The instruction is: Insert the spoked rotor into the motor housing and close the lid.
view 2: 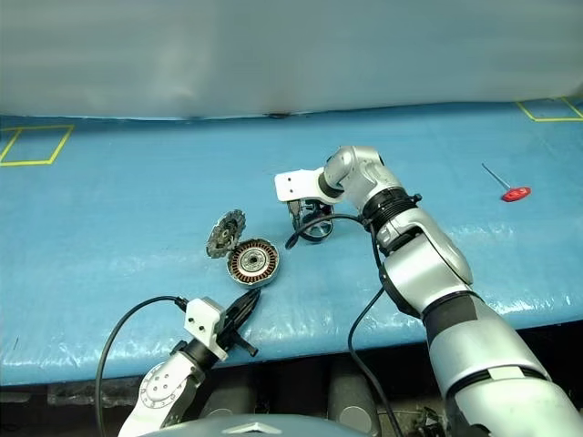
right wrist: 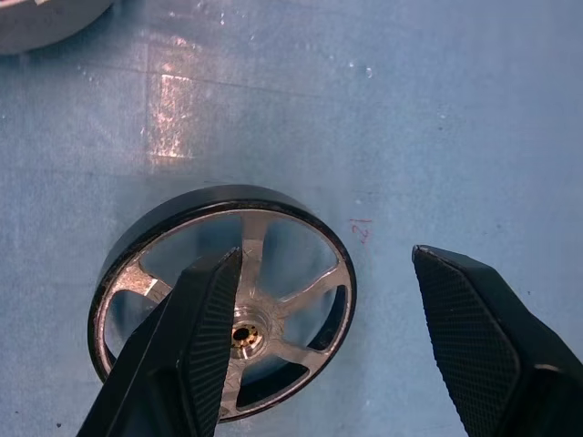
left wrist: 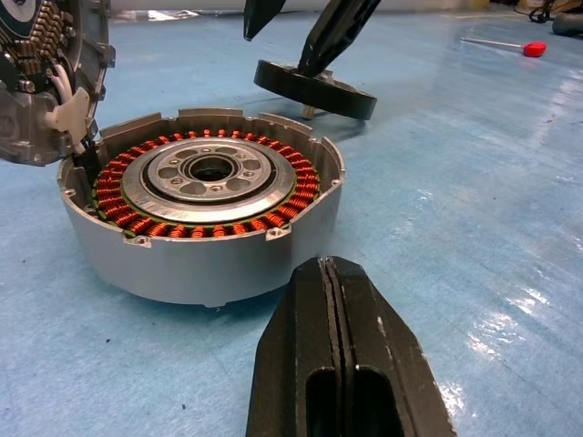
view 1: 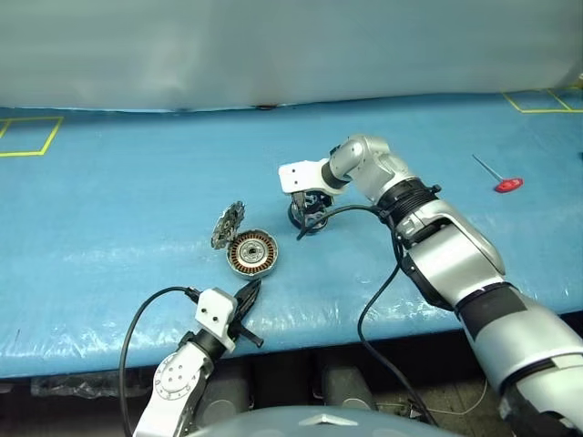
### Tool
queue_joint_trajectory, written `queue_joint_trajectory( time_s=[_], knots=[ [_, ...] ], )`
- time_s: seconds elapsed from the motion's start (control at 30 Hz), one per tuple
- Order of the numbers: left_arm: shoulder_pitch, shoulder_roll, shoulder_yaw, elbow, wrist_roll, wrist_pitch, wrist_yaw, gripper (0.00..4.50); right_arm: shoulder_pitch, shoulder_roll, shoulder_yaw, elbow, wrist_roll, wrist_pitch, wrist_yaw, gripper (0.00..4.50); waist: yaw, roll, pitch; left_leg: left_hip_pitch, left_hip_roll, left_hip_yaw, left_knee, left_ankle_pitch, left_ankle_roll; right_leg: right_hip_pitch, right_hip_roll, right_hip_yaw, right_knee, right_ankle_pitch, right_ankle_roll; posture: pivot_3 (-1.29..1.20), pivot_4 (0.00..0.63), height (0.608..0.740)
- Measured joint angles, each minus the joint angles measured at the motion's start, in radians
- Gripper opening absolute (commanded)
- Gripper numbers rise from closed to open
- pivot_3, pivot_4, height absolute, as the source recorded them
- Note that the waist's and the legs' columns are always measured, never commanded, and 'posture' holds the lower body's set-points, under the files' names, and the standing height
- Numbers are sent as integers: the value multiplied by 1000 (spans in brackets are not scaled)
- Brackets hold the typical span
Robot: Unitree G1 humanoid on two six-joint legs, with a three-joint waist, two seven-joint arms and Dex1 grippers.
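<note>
Rotor pickup in hand, insertion not yet begun. Right gripper (right wrist: 319, 337) poised over the spoked rotor (right wrist: 273, 309) at centre frame of the head views, jaws spread wide, one finger (right wrist: 205, 337) over the spokes near the hub, the other beyond the rim; nothing clamped. In the left wrist view, rotor appears tilted, one edge raised off the blue table (view 1: 109, 228), with a finger at the rim; actual contact cannot be confirmed. Motor housing (view 1: 251, 252) seated on the table left of and below the rotor in the left eye view, copper windings up, centre cavity vacant. Lid (view 1: 228, 225) propped on edge against the housing's upper-left side, ribbed interior showing. Left gripper (view 1: 248, 299) parked just below the housing at lower centre, jaws pressed together, empty, apart from the housing wall. Red-handled tool (view 1: 506, 183) at far right, well apart from the work. Next move judged to call for closing across rim and spokes, lifting level, carrying down-left over the housing, and lowering with hub aligned to the silvery centre. Risk noted: slip from a tilted grip. Lid closure to follow.
</note>
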Motion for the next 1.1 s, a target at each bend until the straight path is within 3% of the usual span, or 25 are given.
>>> queue_joint_trajectory(
  time_s=[0.4, 0.73, 1.1],
  knots=[
    [-27, -28, -7, 4, -1, 0, 6, 0, -139, -39, -84, 151, 34, 38, 57, 3189, 0, 1, 1, 0, 0, 0, -1, 0, 0, 0, -4, 0, 0, 0, 0, 0, 150, 740],
    [-24, -55, -14, 21, 0, 0, 24, 0, -139, -37, -90, 204, 25, 94, 123, 3189, -2, 1, 1, 0, 0, 0, -1, 0, 0, 0, -4, 0, 0, 2, 4, 0, 150, 740],
    [-34, -56, -18, 51, -1, -24, 20, 0, -61, -15, -109, 190, 20, 122, 65, 3189, -1, 1, 1, 0, -1, 0, -1, 0, 0, 0, -4, 0, 0, 2, 4, 0, 150, 740]
  ],
)
